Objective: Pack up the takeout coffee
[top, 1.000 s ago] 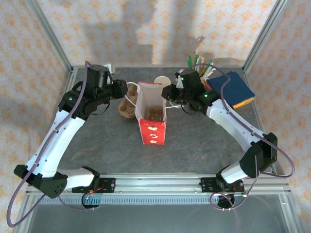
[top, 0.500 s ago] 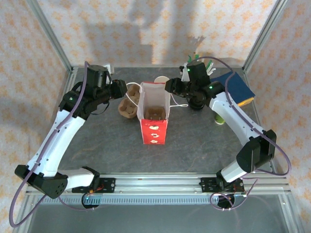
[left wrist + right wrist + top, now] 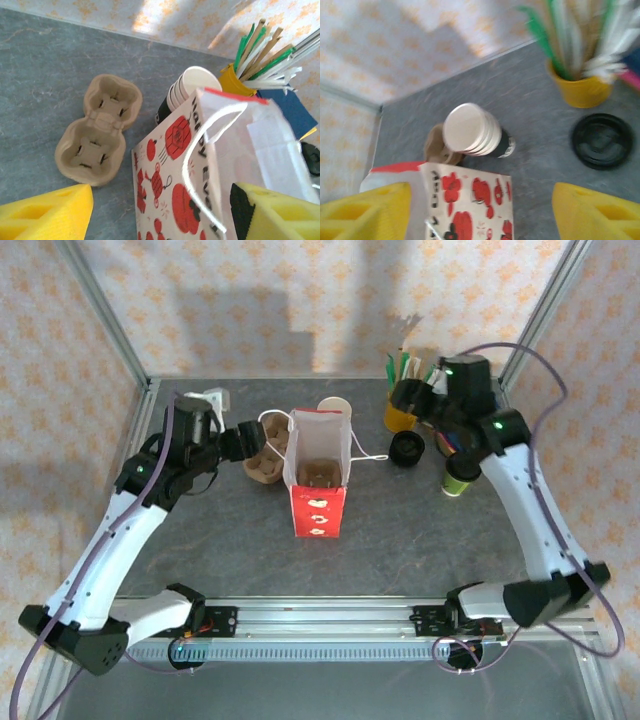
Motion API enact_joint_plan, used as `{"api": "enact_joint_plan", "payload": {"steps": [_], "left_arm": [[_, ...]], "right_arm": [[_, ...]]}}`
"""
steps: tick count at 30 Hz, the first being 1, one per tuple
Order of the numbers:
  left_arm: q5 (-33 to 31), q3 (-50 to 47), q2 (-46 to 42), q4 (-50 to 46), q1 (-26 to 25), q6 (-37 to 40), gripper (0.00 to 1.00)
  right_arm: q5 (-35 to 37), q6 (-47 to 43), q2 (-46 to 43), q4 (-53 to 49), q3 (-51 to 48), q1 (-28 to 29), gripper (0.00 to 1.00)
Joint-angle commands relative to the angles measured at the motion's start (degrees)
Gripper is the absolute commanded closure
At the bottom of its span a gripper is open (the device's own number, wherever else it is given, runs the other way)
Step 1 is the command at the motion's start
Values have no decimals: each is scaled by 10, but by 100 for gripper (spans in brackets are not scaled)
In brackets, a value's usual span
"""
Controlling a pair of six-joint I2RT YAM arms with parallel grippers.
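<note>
The takeout coffee (image 3: pixel 459 478), a small cup with a black top and yellow-green body, stands upright at the right, beside my right forearm. A red-and-white paper bag (image 3: pixel 318 478) (image 3: pixel 200 175) (image 3: pixel 465 200) stands open in the middle with brown card at its bottom. My left gripper (image 3: pixel 245 439) (image 3: pixel 160 215) is open at the bag's left side, with the bag's wall and white handle just in front of its fingers. My right gripper (image 3: pixel 404 397) (image 3: pixel 480 215) hangs open, high near the back right, holding nothing.
A stack of white paper cups (image 3: pixel 333 408) (image 3: pixel 192 87) (image 3: pixel 472 131) stands behind the bag. A cardboard cup carrier (image 3: pixel 262 456) (image 3: pixel 97 127) lies left of it. A black lid (image 3: pixel 406 448) (image 3: pixel 602 141) and a yellow mug of sticks (image 3: pixel 399 416) (image 3: pixel 580 87) sit at the right.
My right arm has swung from the bag's right side up and back to the right rear, uncovering the black lid and the coffee. The left gripper has stayed by the bag.
</note>
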Motion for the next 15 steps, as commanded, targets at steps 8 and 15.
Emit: {"api": "enact_joint_plan", "payload": {"steps": [8,15], "left_arm": [[36,-246,-105,256,3,13,19],[43,-279,-102,300,3,20,20]], "right_arm": [[143,-30,-62,-160,-84,-108,13],[109,-79,19,-162,-134,-169,12]]}}
